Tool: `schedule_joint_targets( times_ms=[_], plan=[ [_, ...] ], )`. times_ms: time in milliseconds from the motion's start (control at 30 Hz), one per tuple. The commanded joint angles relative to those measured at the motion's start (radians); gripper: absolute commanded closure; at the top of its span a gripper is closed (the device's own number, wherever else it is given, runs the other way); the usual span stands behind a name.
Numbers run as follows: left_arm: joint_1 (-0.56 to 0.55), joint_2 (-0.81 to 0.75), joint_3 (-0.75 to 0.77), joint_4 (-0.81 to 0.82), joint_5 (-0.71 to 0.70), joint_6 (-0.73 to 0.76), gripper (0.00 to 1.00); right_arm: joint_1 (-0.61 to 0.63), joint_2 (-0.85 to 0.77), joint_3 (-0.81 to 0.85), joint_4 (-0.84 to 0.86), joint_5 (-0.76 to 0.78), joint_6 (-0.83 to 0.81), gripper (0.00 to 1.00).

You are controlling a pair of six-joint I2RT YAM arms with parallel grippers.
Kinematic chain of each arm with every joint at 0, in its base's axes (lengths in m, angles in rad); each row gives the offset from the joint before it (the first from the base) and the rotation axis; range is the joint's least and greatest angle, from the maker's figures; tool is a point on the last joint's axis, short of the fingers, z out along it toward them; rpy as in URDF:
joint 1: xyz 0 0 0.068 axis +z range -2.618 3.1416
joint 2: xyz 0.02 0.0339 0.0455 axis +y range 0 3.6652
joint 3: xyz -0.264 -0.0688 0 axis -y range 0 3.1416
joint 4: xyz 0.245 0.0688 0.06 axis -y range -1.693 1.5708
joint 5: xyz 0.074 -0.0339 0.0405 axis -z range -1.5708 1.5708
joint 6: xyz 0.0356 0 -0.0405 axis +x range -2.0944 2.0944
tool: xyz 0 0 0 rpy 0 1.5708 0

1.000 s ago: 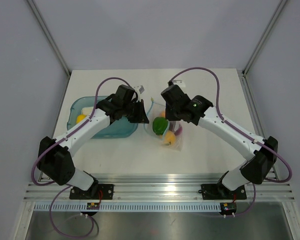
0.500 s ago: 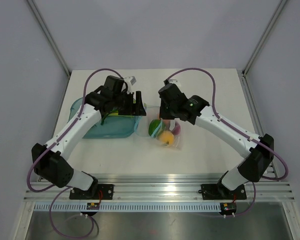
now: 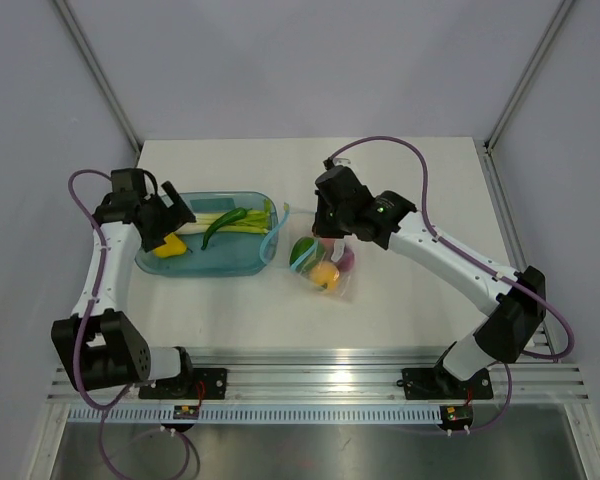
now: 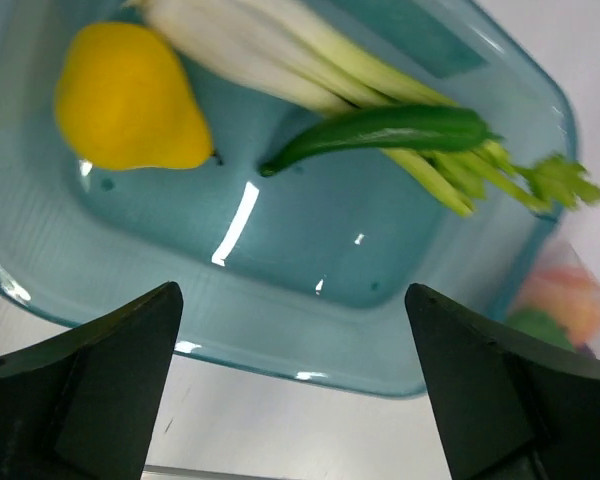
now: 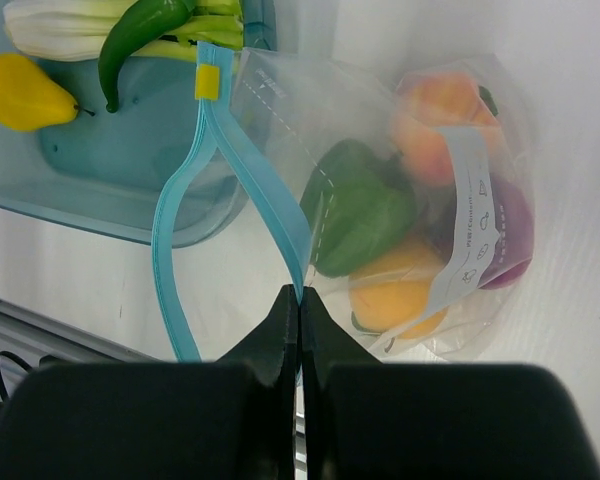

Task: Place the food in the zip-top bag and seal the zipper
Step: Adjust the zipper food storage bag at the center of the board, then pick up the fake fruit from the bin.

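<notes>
**Zipper pinched, left jaws wide**

My right gripper point(image 5: 298, 300) is pressed together on the zipper point(image 5: 267, 215). The zip-top bag point(image 5: 290, 105) lies just beside the teal tray point(image 4: 400, 372), with several food pieces inside. My left gripper point(image 4: 292, 295) is spread above the tray, which holds a yellow pear point(image 4: 130, 100), a green chili point(image 4: 390, 135) and stalks point(image 4: 280, 50).

The left end effector point(image 4: 292, 300) is spread wide, angled downward, while the right end effector point(image 5: 298, 298) is pinched closed.
</notes>
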Motion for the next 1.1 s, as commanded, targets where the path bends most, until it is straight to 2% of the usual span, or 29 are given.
schedule_joint_targets(
  times_ms=[0, 100, 267, 467, 1067],
  plan=[
    [0.030, 0.049, -0.041, 0.047, -0.217, -0.092, 0.03, 0.008, -0.029, -0.004, 0.057, -0.025, 0.005, 1.00],
    [0.036, 0.101, -0.058, 0.119, -0.278, -0.122, 0.12, 0.008, -0.031, -0.008, 0.060, -0.030, 0.002, 1.00],
    [0.035, 0.167, -0.064, 0.153, -0.395, -0.179, 0.16, 0.009, -0.031, -0.016, 0.069, -0.038, -0.001, 1.00],
    [0.036, 0.238, -0.066, 0.174, -0.446, -0.205, 0.11, 0.008, -0.013, -0.004, 0.072, -0.048, -0.007, 1.00],
    [0.033, 0.325, -0.112, 0.294, -0.486, -0.263, 0.10, 0.008, 0.010, 0.021, 0.055, -0.047, -0.019, 1.00]
  ],
)
